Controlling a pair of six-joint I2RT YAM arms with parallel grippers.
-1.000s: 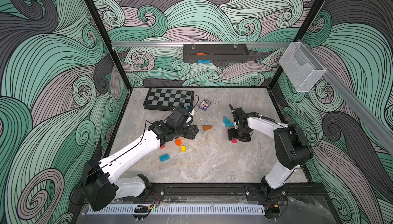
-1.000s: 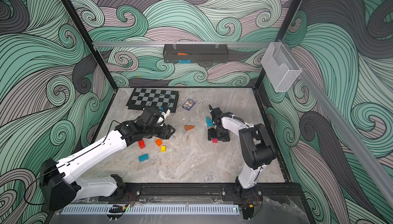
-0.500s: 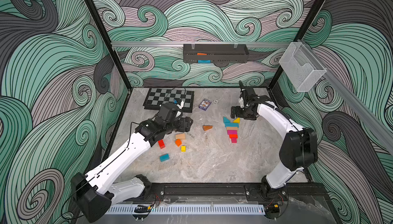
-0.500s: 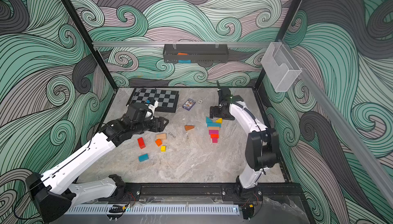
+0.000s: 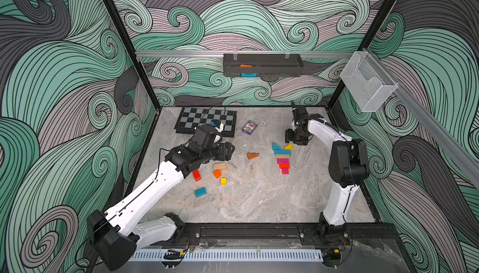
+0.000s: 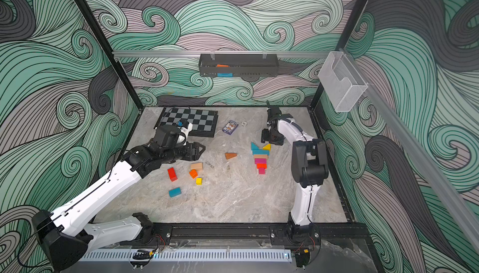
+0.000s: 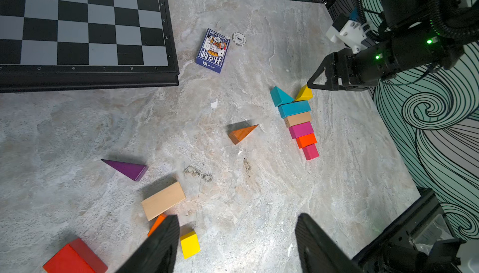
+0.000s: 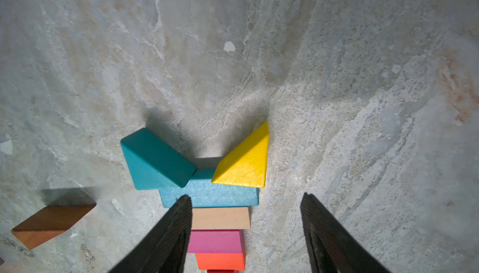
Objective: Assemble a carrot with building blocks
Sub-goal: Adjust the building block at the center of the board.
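Note:
The building blocks form a flat carrot (image 5: 282, 158) on the table: a teal wedge (image 8: 153, 159) and a yellow wedge (image 8: 245, 162) top a teal cuboid (image 8: 207, 194), then beige, pink, orange-red and pink blocks. My right gripper (image 8: 246, 195) hovers open over its far end, holding nothing, as in a top view (image 6: 272, 138). My left gripper (image 5: 229, 151) is open and empty above loose blocks: a beige cuboid (image 7: 163, 204), yellow cube (image 7: 190, 244), orange cube (image 5: 217, 173), red cuboid (image 5: 196, 175), teal cuboid (image 5: 200, 192), purple wedge (image 7: 127, 169) and brown wedge (image 5: 252, 155).
A chessboard (image 5: 204, 122) lies at the back left, with a purple card box (image 5: 249, 127) and a poker chip (image 5: 263, 123) beside it. A black tray (image 5: 261, 65) on the back wall holds an orange and a blue block. A clear bin (image 5: 368, 82) hangs on the right wall.
The right gripper lifted off the carrot's near part, swung to the back, and now sits just beyond the yellow wedge, narrower. The left gripper drew back slightly from the loose blocks.

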